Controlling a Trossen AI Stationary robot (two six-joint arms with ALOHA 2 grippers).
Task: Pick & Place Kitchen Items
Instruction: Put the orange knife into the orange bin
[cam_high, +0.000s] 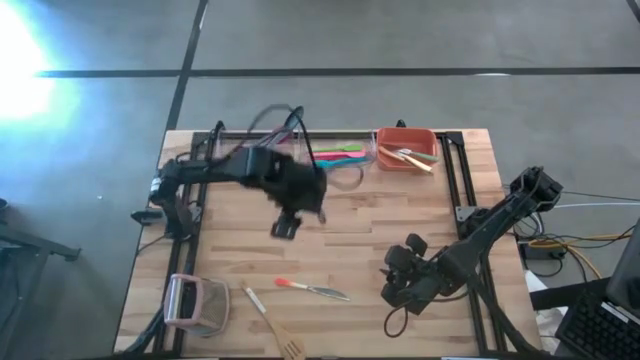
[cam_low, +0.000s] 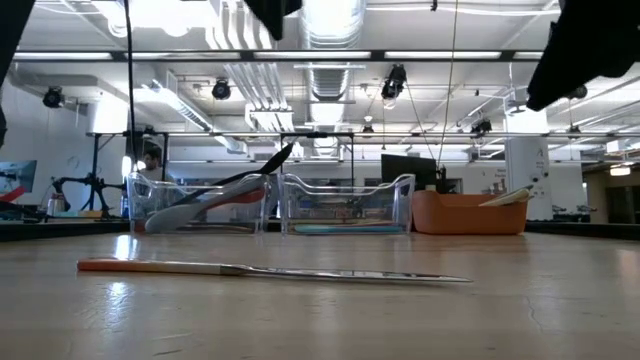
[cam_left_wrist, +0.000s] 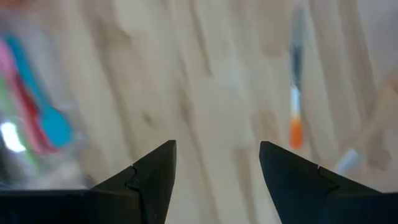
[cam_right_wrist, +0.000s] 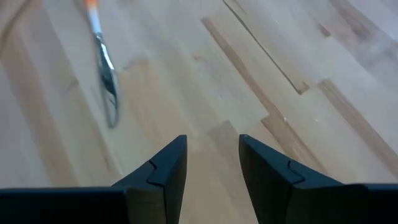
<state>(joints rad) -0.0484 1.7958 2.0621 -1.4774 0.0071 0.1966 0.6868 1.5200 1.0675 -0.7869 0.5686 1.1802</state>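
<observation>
Your target is the orange-handled utensil (cam_high: 311, 289), lying flat on bare table (cam_high: 240, 245) with its long axis nearly across the table: orange handle end toward the left arm's side, metal working end toward the right arm's side.

The left gripper (cam_high: 285, 226) hangs above the table on the far side of that utensil, well apart from it, fingers spread wide with nothing between them. In its wrist view you see the utensil ahead, handle end nearer the fingers.

The right gripper (cam_high: 397, 290) sits near the utensil's metal end, level with it along the table, fingers parted about a third of the way, empty. Its wrist view shows the metal end closest and the handle farther off.

So right looks nearer, but it meets the utensil end-on; you'd likely want the jaws turned across the shaft.

Other items relative to the utensil: a wooden turner (cam_high: 285, 343) just nearer the front edge. Far side: the orange bin (cam_high: 404, 151) holds some, and coloured spoons (cam_high: 338, 153) lie in a clear bin.
</observation>
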